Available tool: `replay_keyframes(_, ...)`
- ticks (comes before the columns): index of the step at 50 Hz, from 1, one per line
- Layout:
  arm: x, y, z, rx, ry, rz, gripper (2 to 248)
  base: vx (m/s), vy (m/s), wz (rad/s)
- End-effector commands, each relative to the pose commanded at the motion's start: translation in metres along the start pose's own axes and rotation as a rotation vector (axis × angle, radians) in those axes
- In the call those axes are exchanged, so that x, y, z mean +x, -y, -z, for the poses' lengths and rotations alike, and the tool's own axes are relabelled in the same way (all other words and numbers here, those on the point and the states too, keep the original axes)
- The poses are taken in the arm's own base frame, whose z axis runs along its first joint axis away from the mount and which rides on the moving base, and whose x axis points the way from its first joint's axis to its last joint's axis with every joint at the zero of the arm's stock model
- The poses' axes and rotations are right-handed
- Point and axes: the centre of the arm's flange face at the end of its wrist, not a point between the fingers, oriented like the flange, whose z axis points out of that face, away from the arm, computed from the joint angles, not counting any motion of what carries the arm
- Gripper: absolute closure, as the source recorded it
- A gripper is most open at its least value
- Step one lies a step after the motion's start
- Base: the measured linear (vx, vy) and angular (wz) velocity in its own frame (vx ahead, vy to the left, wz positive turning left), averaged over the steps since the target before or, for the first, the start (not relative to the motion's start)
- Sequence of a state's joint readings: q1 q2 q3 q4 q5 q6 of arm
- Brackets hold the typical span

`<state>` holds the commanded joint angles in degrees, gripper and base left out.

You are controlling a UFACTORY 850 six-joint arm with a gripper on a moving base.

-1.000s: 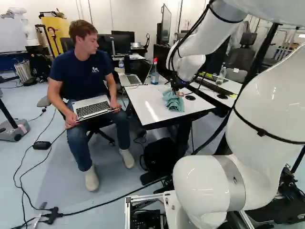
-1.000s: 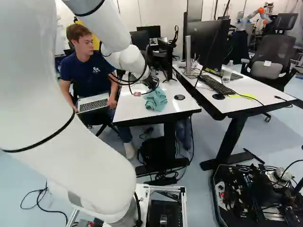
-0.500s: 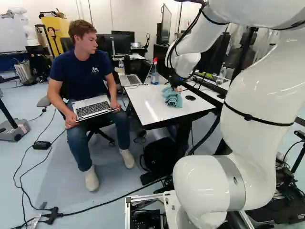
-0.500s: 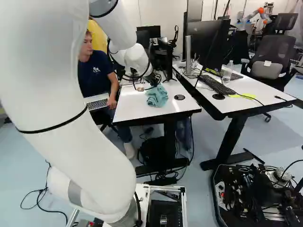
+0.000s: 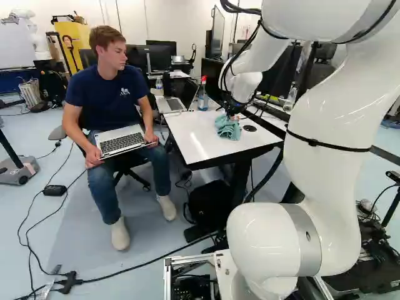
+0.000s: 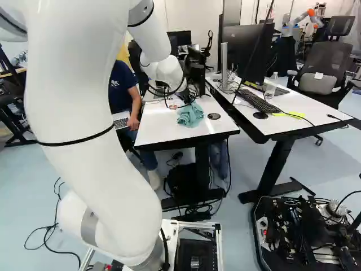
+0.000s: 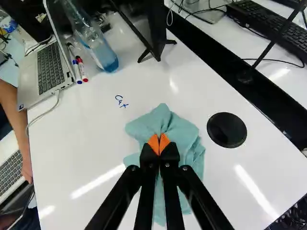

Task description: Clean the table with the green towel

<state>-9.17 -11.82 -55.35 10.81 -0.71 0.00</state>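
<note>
Swung a little since the earlier frames, the arm has carried the towel slightly to the right over the tabletop. Of the things in play, the largest is the white table, standing ahead of the arm, with an open laptop at its far left and a bottle also towards the far side. Next comes the green towel, bunched on the tabletop just left of a round black disc. It sits right at the tips of the gripper — pinched, as far as I can judge, by a raised fold, with the orange pads drawn close together — while its loose part spreads under the fingers towards the near side. Smallest is the blue handwriting, and the coming move turns on it: it lies to the far left of the gripper, just past the edge of the cloth. I judge the wiping under way but unfinished; the next stroke should run leftward and away — keeping cloth, not bare fingertips, against the surface — and stop before the bottle and laptop.
</note>
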Motion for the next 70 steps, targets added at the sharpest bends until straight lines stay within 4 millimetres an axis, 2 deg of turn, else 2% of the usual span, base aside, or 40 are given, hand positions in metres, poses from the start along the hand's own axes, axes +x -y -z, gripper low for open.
replay_keyframes(28, -0.015, -0.003, -0.031, -0.011, 0.058, 0.0, 228, 0.0, 0.0, 0.0)
replay_keyframes(70, -0.021, -0.003, -0.033, -0.012, 0.116, -0.001, 228, 0.0, 0.0, 0.0)
